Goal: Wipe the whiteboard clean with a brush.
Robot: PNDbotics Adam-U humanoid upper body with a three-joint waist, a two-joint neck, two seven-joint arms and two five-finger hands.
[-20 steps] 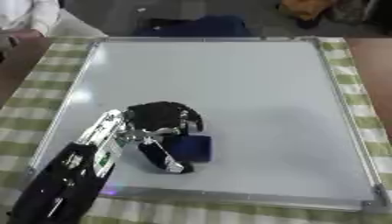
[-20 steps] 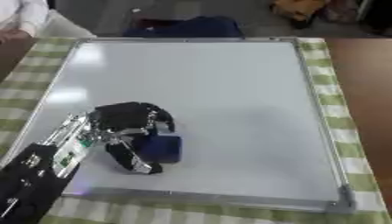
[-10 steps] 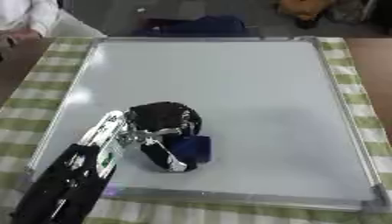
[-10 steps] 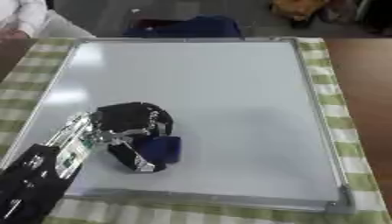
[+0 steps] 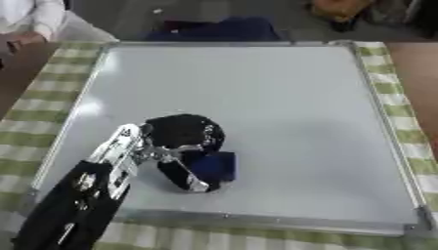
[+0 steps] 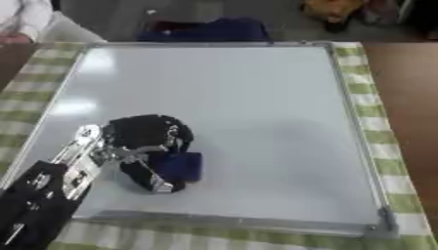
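Whiteboard point(image 5: 282, 107) flat on green checked tablecloth point(image 5: 43, 117); blue brush point(image 5: 215, 166) pressed against it, grasped in left hand point(image 5: 181, 139).

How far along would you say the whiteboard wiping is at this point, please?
Done: the whiteboard looks free of marks across all the surface that shows. In hand: the left hand is curled round the blue brush, pressing it on the board's lower left part. Left: little that I can see; only the patch hidden under the hand and brush cannot be judged, then setting the brush down.
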